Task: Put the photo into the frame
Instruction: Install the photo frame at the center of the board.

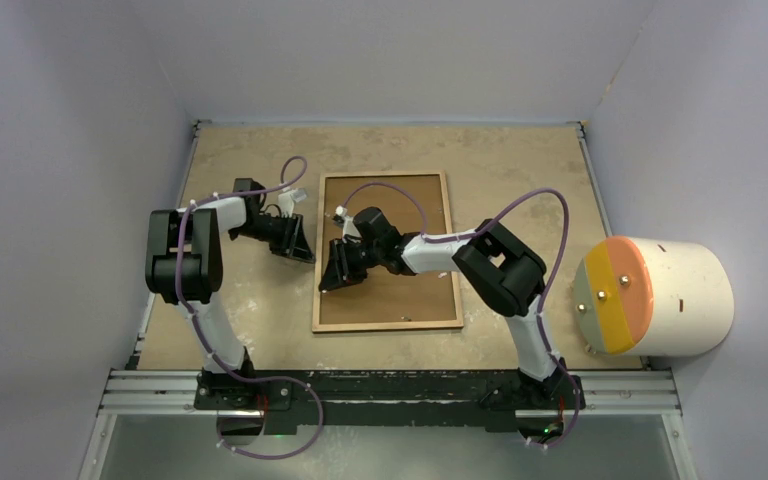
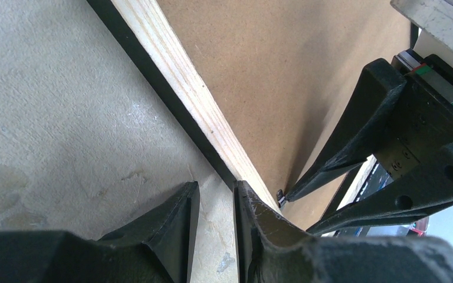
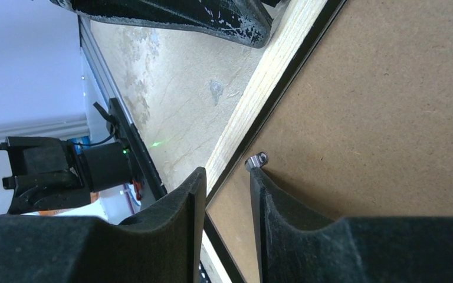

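Frame lies back-up at centre of the view, backing board seated, photo not in view; left gripper and right gripper, both slightly parted and empty, sit at its left rim, where the metal tab likely needs turning aside next.

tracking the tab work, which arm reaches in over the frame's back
The right arm, stretched across the brown backing of the frame with its jaws at a metal tab; the left arm sits outside the wooden rim.
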Controlling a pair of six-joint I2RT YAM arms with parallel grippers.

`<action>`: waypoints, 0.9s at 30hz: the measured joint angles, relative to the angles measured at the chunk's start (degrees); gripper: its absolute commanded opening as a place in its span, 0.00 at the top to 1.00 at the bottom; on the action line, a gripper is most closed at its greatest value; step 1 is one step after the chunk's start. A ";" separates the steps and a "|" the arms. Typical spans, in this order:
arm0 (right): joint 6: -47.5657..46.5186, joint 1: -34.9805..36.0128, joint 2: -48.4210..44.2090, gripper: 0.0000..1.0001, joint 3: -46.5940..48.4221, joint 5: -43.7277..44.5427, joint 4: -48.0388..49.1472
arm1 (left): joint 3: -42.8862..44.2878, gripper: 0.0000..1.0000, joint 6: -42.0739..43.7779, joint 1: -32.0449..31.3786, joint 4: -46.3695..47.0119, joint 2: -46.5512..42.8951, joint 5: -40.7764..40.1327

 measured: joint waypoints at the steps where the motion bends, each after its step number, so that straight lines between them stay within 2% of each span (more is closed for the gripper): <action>1: 0.20 0.00 0.11 0.63 0.02 -0.02 0.17 | 0.00 0.70 -0.02 0.00 0.00 0.00 -0.02; 22: 4.81 0.04 1.33 0.65 0.17 0.42 3.04 | 0.00 0.73 0.81 0.00 -0.02 0.00 -0.02; 27: 7.85 0.74 0.37 0.59 -1.33 3.80 3.98 | 0.00 0.75 0.81 0.02 -0.04 0.00 0.15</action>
